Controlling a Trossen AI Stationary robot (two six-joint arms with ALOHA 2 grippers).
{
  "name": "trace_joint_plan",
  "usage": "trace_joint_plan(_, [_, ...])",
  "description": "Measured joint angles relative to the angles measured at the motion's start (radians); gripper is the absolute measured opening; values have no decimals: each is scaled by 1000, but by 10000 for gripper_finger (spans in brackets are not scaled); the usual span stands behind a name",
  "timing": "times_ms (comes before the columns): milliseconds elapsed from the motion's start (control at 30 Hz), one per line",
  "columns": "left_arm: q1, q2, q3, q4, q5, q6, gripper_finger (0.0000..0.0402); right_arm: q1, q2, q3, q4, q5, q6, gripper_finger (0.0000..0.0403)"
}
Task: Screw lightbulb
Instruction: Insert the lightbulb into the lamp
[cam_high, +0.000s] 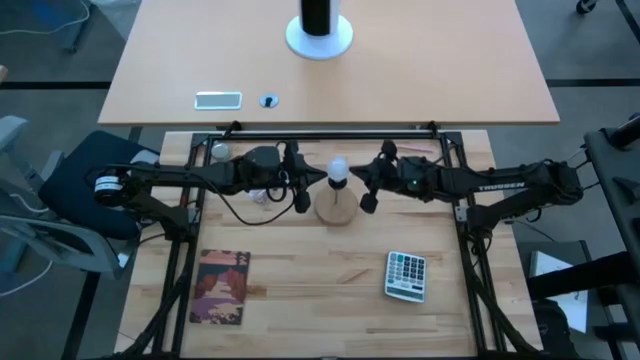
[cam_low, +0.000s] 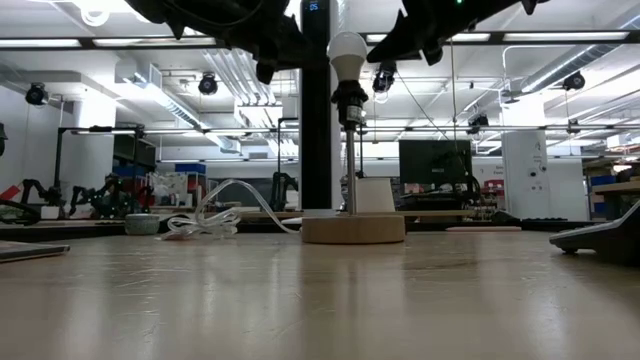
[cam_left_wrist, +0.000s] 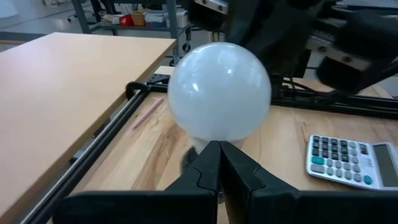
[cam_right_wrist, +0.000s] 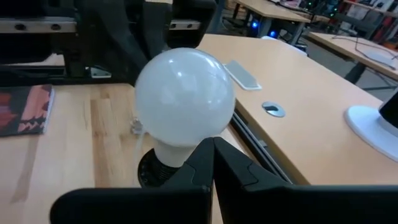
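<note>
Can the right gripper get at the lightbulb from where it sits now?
Probably yes: the right gripper sits beside the lightbulb, fingers closed, with nothing between them. It must open first; the left gripper crowds the far side.

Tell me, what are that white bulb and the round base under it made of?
The lightbulb looks like frosted white glass or plastic: smooth and matte, with small soft highlights; which of the two I can't tell. The round lamp base looks like pale unvarnished wood, a tan disc with a dull surface.

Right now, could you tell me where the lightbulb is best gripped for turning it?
Grip the lightbulb across its round frosted globe, coming in level from either side: it stands upright in the socket atop the lamp base, and its neck shows above the socket.
</note>
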Motion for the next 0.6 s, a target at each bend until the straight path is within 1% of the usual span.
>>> trace_joint_plan(200, [1, 1, 0, 6, -30, 1, 0, 15, 0, -1, 0, -14, 7, 0])
trace_joint_plan(333, [1, 0, 0, 1, -30, -5, 0, 16, 0, -1, -6, -16, 28, 0])
trace_joint_plan(433, [-6, -12, 0, -11, -13, -24, 0, 15, -2, 0, -31, -7, 32, 0])
trace_joint_plan(500, [-11, -20, 0, -17, -5, -34, 0, 13, -2, 0, -39, 18, 28, 0])
trace_joint_plan(600, [-18, -21, 0, -12, 59, -31, 0, 4, -2, 0, -33, 39, 9, 0])
